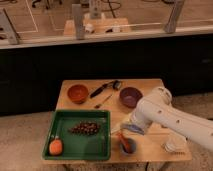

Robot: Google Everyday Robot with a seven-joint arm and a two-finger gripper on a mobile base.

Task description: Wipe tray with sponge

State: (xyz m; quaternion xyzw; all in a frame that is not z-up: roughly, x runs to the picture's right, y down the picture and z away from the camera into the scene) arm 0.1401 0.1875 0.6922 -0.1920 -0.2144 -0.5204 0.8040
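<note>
One large green tray [82, 145] is lying at the front left of the wooden surface [145, 85]. It is rectangular, with a raised rim running all around it. A small heap of dark brown pieces [85, 128] is sitting near its middle, and a rounded orange object [55, 146] is resting in its front left corner. The blue-grey sponge [126, 146] is lying outside the tray, just beside the right rim and near the surface's front edge. Something orange-red is crossing its top, too blurred to name.

The white arm [160, 112] is reaching in from the right, its thick forearm slanting down and leftward over the surface. Its rounded joint is bulging just beside the purple bowl [130, 97]. The pincer [129, 131] is pointing downward right above the sponge, near the tray's right rim, with its fingers pressed together. Whether they are pinching the sponge cannot be told.

Behind the tray an orange bowl [77, 93] and a black utensil [102, 89] are lying on the surface. A small white object [172, 145] is sitting at the front right.
</note>
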